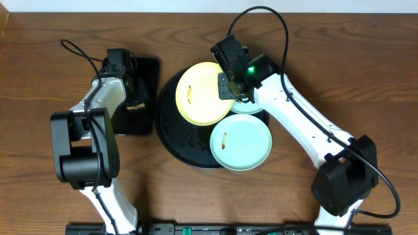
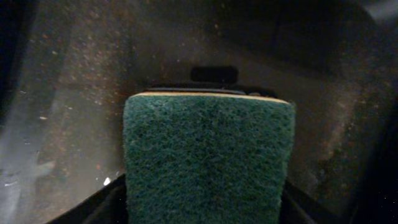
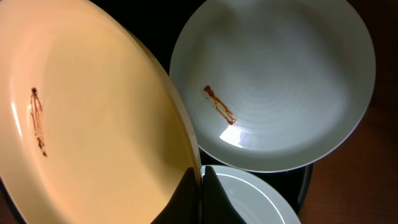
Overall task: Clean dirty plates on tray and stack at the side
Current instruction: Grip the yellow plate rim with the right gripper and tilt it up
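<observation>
From where I stand, the right pincer (image 1: 225, 86) is clamped together on the rim of the yellow plate (image 1: 199, 94), pinching it at the plate's 3 o'clock edge. The plate looks tipped, with its face turned toward the left arm. It hangs over the 12 o'clock part of the round black tray (image 1: 171, 134).

The next move turns on this: the dirty face lies at 3 o'clock from the left pincer (image 1: 135, 98), well apart, with the tray's rim between them. The left arm is the nearer one to the sponge (image 2: 208, 162). That pincer hangs over the small rectangular tray (image 1: 149, 78) with the sponge sitting between its jaws. I cannot tell whether they are gripping it or standing loose around it. The sponge's long side seems to run along the pincer's reach.

The sponge is a coarse, fibrous dark-green pad with a thin yellow foam layer behind it, so it should give when pressed. The plates are smooth, shallow and glossy. A thin red-brown streak (image 3: 37, 121) runs roughly 12 to 6 on the yellow one. One mint plate (image 1: 240, 143) lies at the tray's 4 o'clock with a similar streak. A second mint plate (image 3: 255, 199) lies under the right pincer. The tray is shiny black and the counter (image 1: 52, 39) is brown wood grain.
</observation>
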{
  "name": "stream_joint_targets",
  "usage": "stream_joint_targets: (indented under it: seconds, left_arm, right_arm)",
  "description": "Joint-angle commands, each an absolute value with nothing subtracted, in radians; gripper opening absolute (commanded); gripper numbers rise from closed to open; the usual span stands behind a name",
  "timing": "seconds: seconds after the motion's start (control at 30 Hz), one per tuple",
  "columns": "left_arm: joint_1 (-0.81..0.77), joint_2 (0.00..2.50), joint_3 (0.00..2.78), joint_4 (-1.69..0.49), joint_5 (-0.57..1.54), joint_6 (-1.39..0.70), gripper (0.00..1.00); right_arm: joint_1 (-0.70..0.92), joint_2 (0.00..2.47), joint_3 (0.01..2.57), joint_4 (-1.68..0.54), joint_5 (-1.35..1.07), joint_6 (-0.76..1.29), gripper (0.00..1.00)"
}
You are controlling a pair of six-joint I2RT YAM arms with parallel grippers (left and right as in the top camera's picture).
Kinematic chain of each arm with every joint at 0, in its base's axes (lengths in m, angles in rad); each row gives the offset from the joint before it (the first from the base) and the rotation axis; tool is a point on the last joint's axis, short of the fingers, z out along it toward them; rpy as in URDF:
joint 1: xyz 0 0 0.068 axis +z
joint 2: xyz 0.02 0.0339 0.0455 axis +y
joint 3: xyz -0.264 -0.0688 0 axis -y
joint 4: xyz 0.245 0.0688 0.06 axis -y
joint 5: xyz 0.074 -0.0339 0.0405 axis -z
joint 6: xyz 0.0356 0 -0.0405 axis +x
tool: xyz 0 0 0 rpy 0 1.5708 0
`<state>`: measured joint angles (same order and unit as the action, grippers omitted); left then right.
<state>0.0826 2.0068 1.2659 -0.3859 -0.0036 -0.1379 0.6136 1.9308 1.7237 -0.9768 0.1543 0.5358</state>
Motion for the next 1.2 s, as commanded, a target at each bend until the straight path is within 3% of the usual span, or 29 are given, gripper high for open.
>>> stream_joint_targets:
  seconds: [0.0, 0.07, 0.1, 0.6, 1.17]
  left_arm:
    - [0.083, 2.028, 1.26, -0.375, -0.009, -0.131, 0.42]
    - [0.083, 2.027, 1.26, -0.363, -0.009, -0.131, 0.12]
    - [0.083, 2.024, 1.262, -0.353, -0.009, -0.131, 0.08]
    - [0.084, 1.717, 1.282, -0.414, 0.034, 0.001, 0.07]
    - [0.084, 1.677, 1.28, -0.417, 0.032, -0.064, 0.07]
  right_arm:
    - [0.617, 1.94, 1.724, -0.978, 0.168, 0.522, 0.01]
    - [0.617, 1.94, 1.724, -0.981, 0.168, 0.522, 0.01]
    - [0.617, 1.94, 1.724, -0.979, 0.169, 0.522, 0.01]
    - [0.616, 1.939, 1.725, -0.97, 0.169, 0.342, 0.01]
    - [0.609, 1.939, 1.725, -0.975, 0.168, 0.344, 0.01]
